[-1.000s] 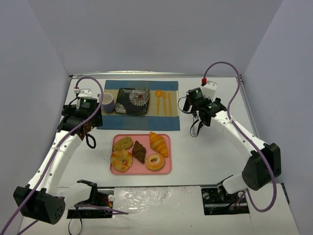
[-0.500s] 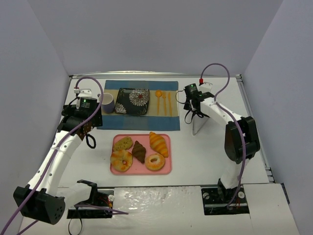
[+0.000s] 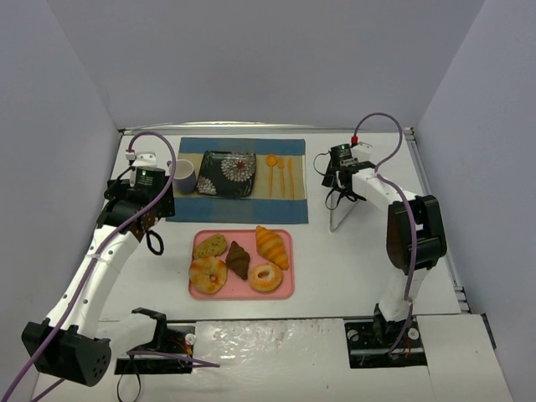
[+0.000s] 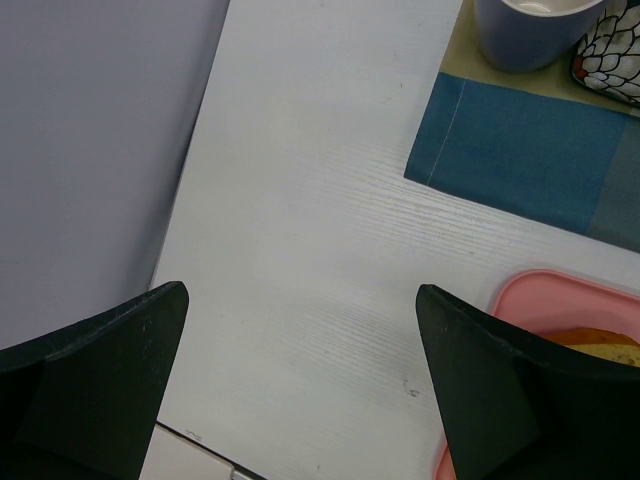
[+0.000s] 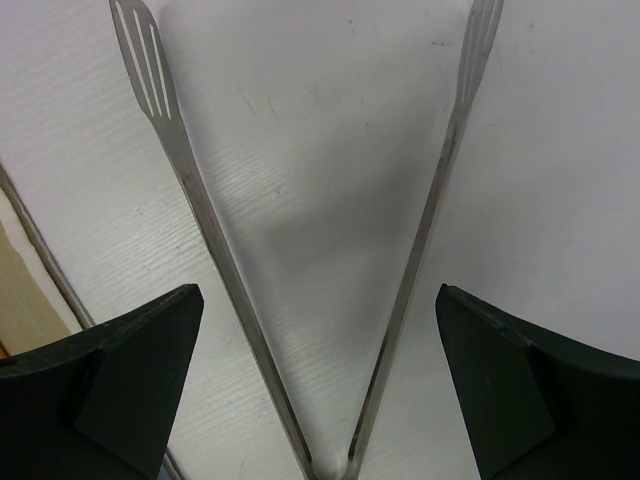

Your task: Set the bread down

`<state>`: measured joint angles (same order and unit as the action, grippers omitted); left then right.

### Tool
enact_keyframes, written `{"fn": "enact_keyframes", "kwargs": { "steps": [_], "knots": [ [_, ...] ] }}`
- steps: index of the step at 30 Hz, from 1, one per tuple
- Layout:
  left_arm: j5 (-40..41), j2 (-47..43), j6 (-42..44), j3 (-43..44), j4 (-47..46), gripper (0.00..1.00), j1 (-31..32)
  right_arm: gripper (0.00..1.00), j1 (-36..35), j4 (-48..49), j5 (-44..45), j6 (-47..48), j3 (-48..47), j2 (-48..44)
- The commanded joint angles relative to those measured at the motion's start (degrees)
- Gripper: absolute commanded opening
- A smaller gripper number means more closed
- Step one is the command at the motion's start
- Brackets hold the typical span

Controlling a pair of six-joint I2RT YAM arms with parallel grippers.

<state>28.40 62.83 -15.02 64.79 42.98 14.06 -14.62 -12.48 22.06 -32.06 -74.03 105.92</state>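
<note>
Several breads lie on a pink tray (image 3: 285, 289): a croissant (image 3: 271, 245), a dark chocolate pastry (image 3: 239, 259), a ring donut (image 3: 265, 277), a round bun (image 3: 208, 274) and a greenish loaf (image 3: 210, 245). A dark patterned plate (image 3: 228, 173) sits on a blue placemat (image 3: 239, 209). Metal tongs (image 5: 200, 230) lie on the table right of the mat, also in the top view (image 3: 339, 219). My right gripper (image 5: 320, 385) is open, its fingers either side of the tongs' arms near the hinge, not touching them. My left gripper (image 4: 300, 390) is open and empty above bare table left of the tray (image 4: 560, 290).
A lilac cup (image 3: 184, 177) stands at the mat's left end, and shows in the left wrist view (image 4: 535, 35). Orange cutlery (image 3: 280, 176) lies right of the plate. Grey walls enclose the table on the left, back and right.
</note>
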Motion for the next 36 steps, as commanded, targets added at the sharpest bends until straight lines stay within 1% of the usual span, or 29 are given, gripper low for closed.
{"fn": "enact_keyframes", "kwargs": {
  "steps": [1, 4, 9, 15, 24, 36],
  "knots": [
    [1.2, -1.3, 1.0, 0.9, -2.7, 0.97, -0.4, 1.0, 0.8, 7.2, -2.7, 2.1, 4.0, -3.6],
    [1.1, -1.4, 1.0, 0.6, -2.9, 0.97, -0.4, 1.0, 1.2, 8.1, -3.9, 2.6, 6.3, -4.9],
    [1.1, -1.6, 1.1, 0.3, -3.0, 0.97, -0.4, 1.0, 1.3, 8.6, -3.6, 2.8, 9.2, -7.0],
    [1.0, -1.6, 1.2, 0.4, -2.8, 0.97, -0.4, 1.0, 1.4, 10.8, -5.2, 3.7, 11.7, -6.7],
    [1.5, -2.3, 1.3, 0.2, -2.1, 0.97, -0.4, 1.0, 1.4, 11.8, -5.5, 3.5, 12.3, -5.2],
    [1.7, -3.0, 1.2, -0.3, -1.9, 0.97, -0.4, 1.0, 1.4, 15.6, -6.3, 3.4, 13.9, -2.5]
  ]
}}
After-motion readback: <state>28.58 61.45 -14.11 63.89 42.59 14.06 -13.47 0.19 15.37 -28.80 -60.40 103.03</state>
